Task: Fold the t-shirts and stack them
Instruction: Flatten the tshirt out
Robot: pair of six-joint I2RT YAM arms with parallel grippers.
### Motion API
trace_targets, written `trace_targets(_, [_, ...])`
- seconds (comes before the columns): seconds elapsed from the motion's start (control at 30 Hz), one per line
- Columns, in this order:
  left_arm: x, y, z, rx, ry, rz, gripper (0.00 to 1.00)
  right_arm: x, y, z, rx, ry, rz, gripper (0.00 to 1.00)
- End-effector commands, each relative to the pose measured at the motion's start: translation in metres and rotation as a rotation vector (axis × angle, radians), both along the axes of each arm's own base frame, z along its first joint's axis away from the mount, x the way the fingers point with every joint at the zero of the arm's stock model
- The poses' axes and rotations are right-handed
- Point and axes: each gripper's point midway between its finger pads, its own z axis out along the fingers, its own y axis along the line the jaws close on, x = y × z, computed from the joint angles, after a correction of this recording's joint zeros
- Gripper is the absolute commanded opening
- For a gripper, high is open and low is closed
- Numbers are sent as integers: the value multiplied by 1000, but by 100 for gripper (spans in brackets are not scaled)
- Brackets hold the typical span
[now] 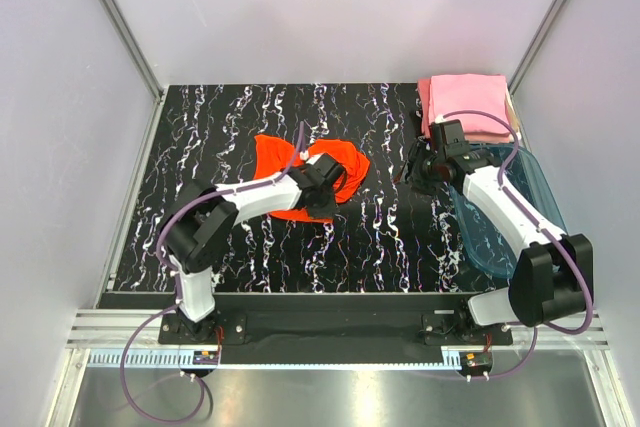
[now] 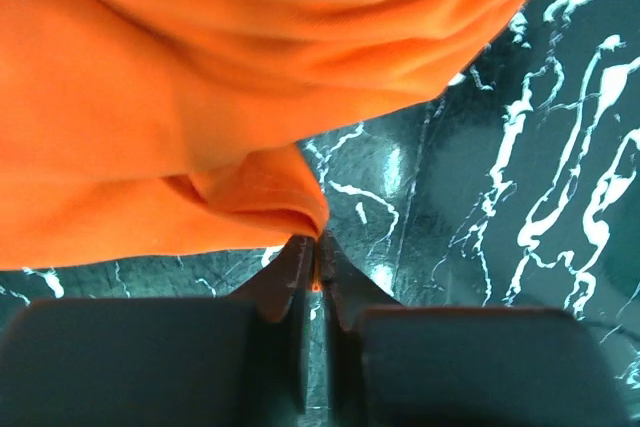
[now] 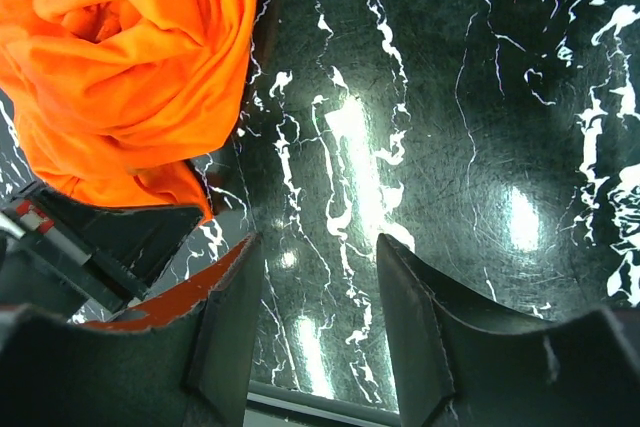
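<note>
Left wrist view: left claw [image 2: 318, 249] pinched shut on orange-red t-shirt [image 2: 150, 97]; right claw [image 3: 318, 247] parted, holding nothing.

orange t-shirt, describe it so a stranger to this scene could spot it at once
On the black white-veined table, look just left of centre. The orange t-shirt lies there crumpled, the left claw pinching its edge. It is the only orange cloth, unlike the pink t-shirts folded flat at the far right corner.
</note>
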Motion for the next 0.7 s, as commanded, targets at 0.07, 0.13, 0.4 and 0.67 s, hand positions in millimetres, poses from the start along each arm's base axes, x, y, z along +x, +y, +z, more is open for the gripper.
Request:
trace_targets(0.07, [9,-11,55,-63,-103,-122,0,25,6,-9,20,-2,-62,54])
trace_targets(0.13, [0,3,70,-28,-127,-174,0,40,13,-19,40,16,-71,52])
trace_targets(0.4, [-25,82,139,145,-309,-225,0,112,35,-44,104,10,-174,52])
trace_targets(0.67, [-27,102,149,215,-378,-266,0,127,71,-78,142,35,-178,52])
